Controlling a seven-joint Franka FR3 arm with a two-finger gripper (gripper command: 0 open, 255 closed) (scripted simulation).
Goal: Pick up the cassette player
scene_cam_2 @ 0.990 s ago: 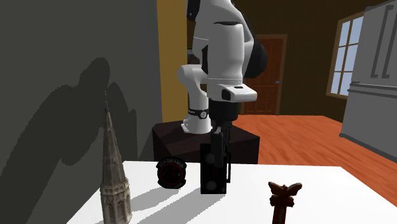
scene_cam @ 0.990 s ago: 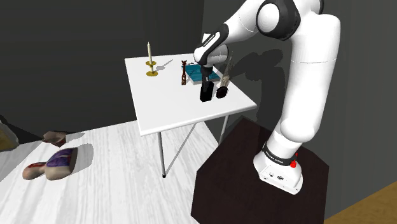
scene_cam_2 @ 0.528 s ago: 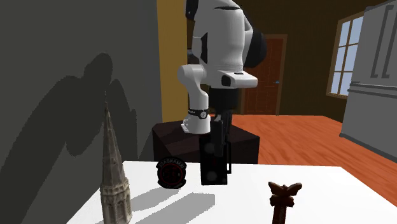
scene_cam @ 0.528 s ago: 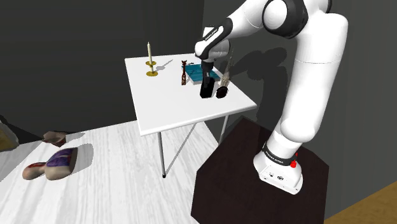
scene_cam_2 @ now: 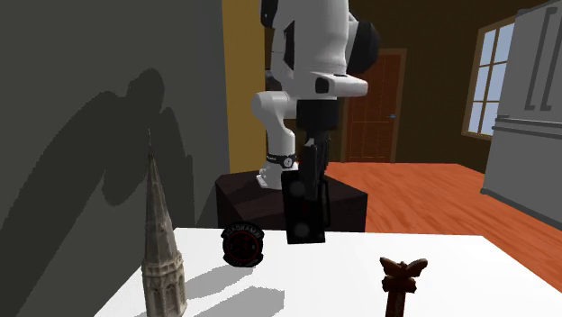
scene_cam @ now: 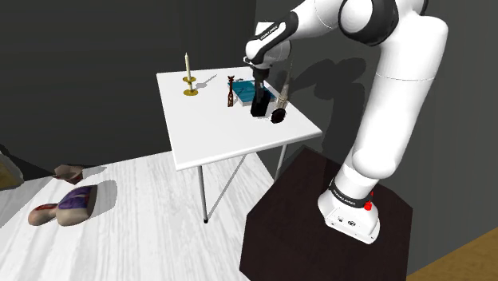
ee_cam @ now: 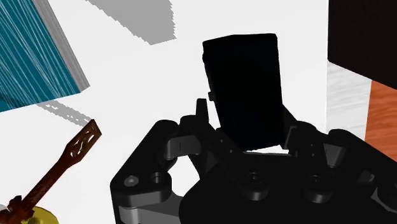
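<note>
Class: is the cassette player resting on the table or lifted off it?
Lifted: the gripper clasps the cassette player, its shadow detached from its base on the table.

cassette player [ee_cam: 245, 89]: plain black | claw [ee_cam: 247, 125] around it: black | table [ee_cam: 146, 95] under claw: white | book [ee_cam: 32, 57] beside claw: teal, fine stripes, grey edge | disc [scene_cam_2: 241, 243] near claw: black, red lettering | spire [scene_cam_2: 162, 243]: tan-grey | carved stick [scene_cam_2: 401, 284]: dark brown

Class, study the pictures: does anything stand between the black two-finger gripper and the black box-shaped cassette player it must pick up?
Nothing visible does. The black two-finger gripper is shut on the black box-shaped cassette player, clasping it directly and holding it just above the white table.
</note>
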